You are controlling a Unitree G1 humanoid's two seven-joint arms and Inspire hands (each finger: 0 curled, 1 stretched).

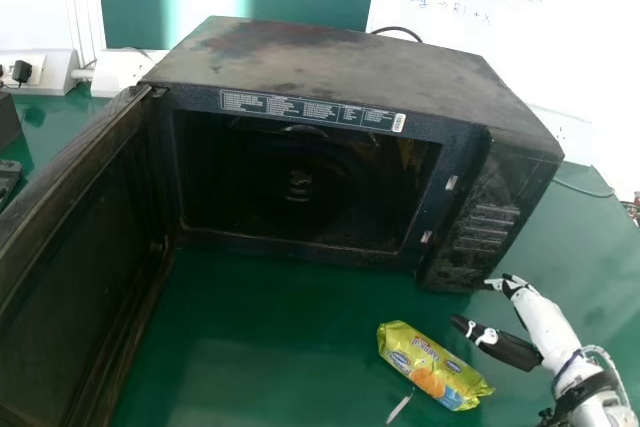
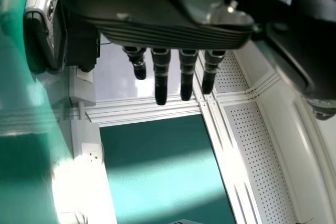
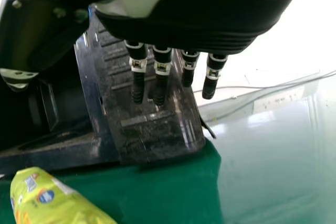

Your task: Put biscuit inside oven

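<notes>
Right hand (image 1: 545, 332) of the robot is hovering close to the front right lower corner of the oven (image 1: 350, 57), and it is holding nothing. Its fingers (image 3: 160, 85) are extending straight, so it is being in a released state; whether a fingertip is touching the oven, I cannot tell. Its thumb (image 1: 500, 345) is pointing toward the biscuit packet (image 1: 433, 365), with a gap between them. The packet, yellow-green, is lying on the green table (image 1: 270, 347), outside the oven, in front of its right half. A small pale strip (image 1: 400, 407) is lying just beside the packet, on the side away from the oven. The oven door (image 1: 75, 247) is standing wide open at the oven's left side. In the left wrist view, the left hand (image 2: 157, 32) is also keeping its fingers straight and is grasping nothing. Behind the oven, toward its right, a white board (image 1: 480, 37) is carrying handwriting, and behind its left a black plug (image 1: 22, 71) is sitting in a white socket box (image 1: 55, 65).
</notes>
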